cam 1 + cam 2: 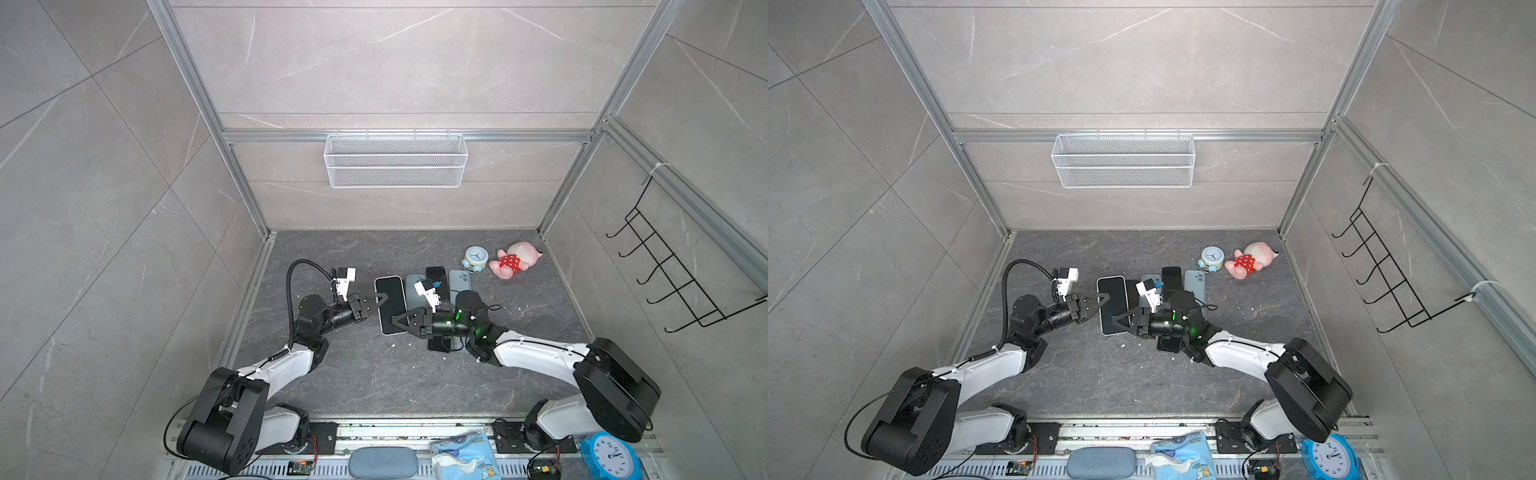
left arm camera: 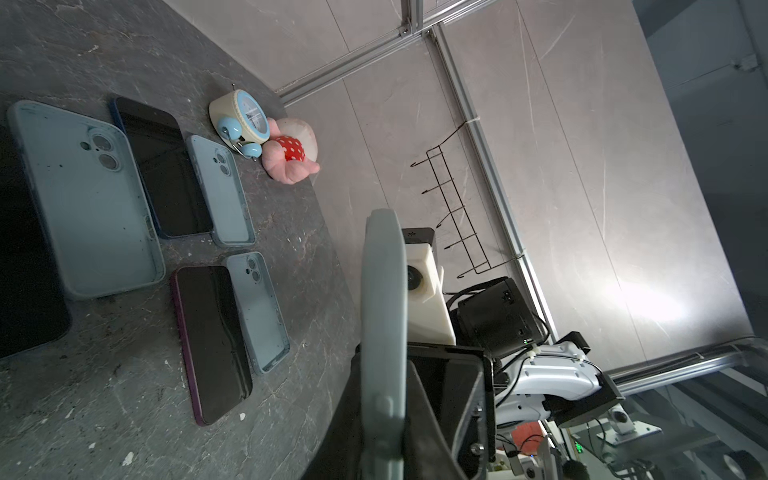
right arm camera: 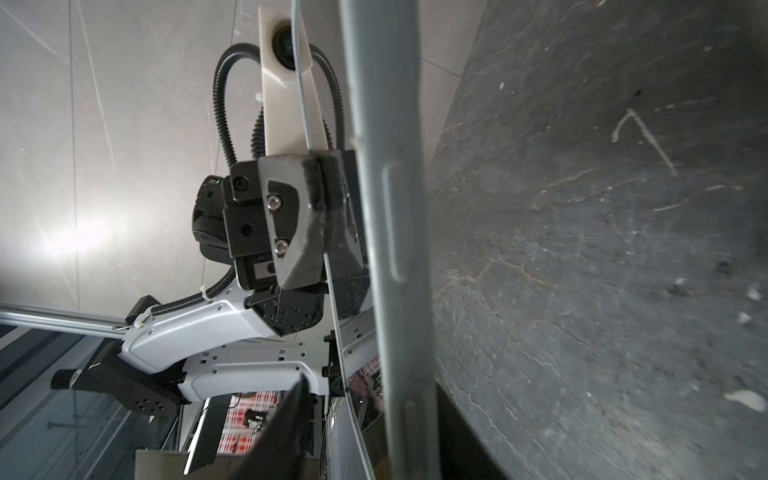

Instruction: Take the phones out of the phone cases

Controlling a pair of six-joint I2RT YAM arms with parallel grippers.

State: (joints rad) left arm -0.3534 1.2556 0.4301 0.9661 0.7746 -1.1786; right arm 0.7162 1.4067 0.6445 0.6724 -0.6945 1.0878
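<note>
A phone (image 1: 390, 303) with a dark screen is held face up in its pale blue phone case (image 2: 383, 316), left of centre above the dark table in both top views. My left gripper (image 1: 382, 297) (image 2: 382, 374) is shut on the case's left long edge. In the right wrist view its fingers (image 3: 299, 216) pinch that far edge. My right gripper (image 1: 395, 322) (image 3: 374, 436) is at the phone's near right corner. It is open, with the case edge (image 3: 390, 249) between its jaws and a gap on the screen side.
Right of the held phone lie more dark phones (image 2: 166, 174) (image 2: 212, 340) and empty pale blue cases (image 2: 91, 199) (image 2: 259, 311). A small alarm clock (image 1: 475, 257) and a pink plush toy (image 1: 514, 259) sit at the back right. A wire basket (image 1: 395, 160) hangs on the back wall and a hook rack (image 1: 681, 274) on the right wall.
</note>
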